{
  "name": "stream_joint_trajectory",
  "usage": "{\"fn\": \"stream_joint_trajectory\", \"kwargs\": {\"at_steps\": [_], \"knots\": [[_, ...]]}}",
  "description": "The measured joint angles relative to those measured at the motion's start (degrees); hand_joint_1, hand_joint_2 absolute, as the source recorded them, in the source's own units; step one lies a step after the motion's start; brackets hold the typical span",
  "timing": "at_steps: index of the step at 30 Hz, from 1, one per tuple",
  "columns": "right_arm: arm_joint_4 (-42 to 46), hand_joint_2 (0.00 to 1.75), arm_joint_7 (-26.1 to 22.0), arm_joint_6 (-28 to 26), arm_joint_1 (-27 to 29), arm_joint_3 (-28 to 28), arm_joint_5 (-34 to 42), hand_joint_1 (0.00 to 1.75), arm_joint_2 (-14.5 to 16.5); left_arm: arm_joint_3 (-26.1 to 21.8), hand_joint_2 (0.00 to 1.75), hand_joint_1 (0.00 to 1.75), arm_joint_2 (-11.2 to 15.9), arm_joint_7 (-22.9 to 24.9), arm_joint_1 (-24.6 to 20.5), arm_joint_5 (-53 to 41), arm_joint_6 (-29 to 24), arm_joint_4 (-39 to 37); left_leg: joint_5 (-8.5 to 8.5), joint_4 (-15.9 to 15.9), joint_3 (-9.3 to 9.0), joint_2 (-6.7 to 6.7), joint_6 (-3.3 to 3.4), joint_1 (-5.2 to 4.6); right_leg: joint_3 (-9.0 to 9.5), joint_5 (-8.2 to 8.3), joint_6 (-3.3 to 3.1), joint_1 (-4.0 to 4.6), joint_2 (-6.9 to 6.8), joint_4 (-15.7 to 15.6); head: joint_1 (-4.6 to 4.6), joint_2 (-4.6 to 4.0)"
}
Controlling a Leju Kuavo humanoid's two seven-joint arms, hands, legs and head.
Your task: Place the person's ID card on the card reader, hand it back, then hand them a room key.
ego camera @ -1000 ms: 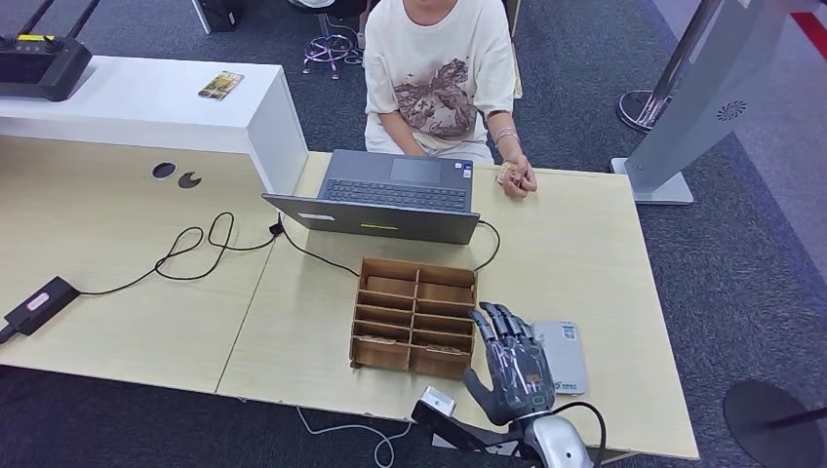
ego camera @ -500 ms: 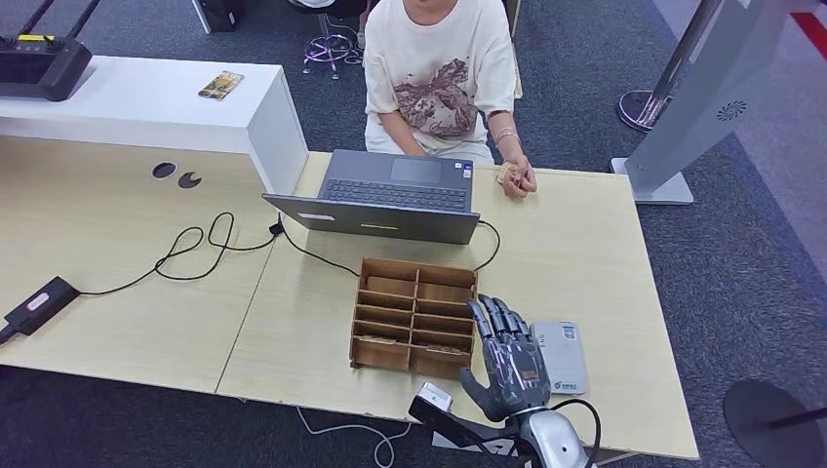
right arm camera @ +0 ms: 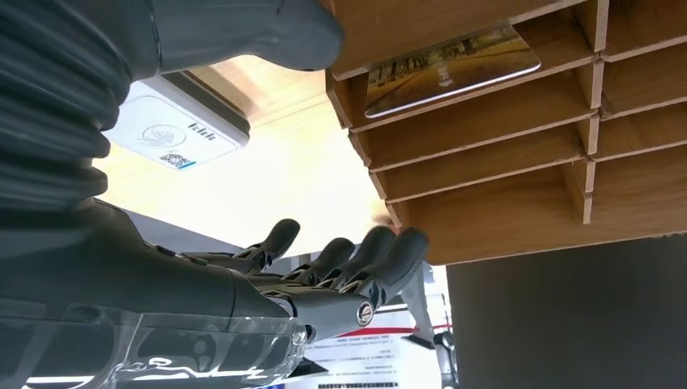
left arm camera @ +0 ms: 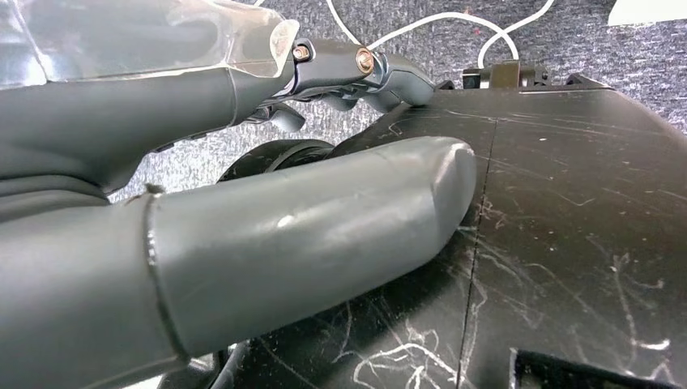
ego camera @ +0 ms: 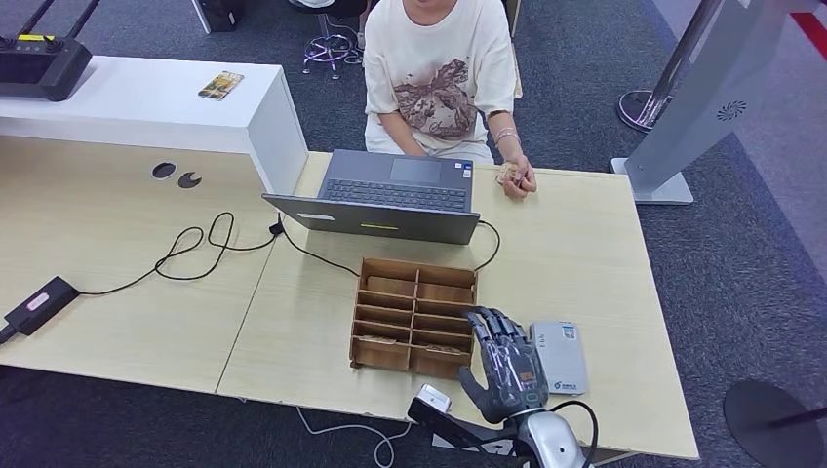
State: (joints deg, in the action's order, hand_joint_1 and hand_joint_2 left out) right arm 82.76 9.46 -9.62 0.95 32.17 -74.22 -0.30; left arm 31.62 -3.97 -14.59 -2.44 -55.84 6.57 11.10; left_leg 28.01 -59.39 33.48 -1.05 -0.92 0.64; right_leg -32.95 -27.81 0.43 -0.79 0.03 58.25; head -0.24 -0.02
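Observation:
My right hand hovers open, fingers spread, over the near right corner of the wooden compartment box, holding nothing. The grey card reader lies flat on the table just to its right, partly covered by the hand. In the right wrist view, the right hand has its fingers stretched out below the box; a printed key card lies in one slot and the reader sits beside it. The person's hand rests at the far table edge, closed around something small. My left hand hangs open and holds nothing.
A person sits behind an open laptop at the far side of the table. A black cable runs left to a small black device. A white counter stands at the back left.
My right hand has shifted very slightly over the box's near right corner. The person and everything on the table stay as they were.

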Motion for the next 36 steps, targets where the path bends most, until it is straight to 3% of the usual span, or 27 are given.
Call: {"fn": "stream_joint_trajectory", "kwargs": {"at_steps": [36], "knots": [[-4.09,1.75,-0.44,0.47,-2.98,1.51,0.26,0.84,1.42,0.54,0.00,0.00,0.06,-0.33,-0.37,-0.02,0.66,0.00,0.00,0.00,0.00,-0.01,0.00,0.00,0.00,0.00,0.00,0.00,0.00,0.00,0.00,0.00]]}}
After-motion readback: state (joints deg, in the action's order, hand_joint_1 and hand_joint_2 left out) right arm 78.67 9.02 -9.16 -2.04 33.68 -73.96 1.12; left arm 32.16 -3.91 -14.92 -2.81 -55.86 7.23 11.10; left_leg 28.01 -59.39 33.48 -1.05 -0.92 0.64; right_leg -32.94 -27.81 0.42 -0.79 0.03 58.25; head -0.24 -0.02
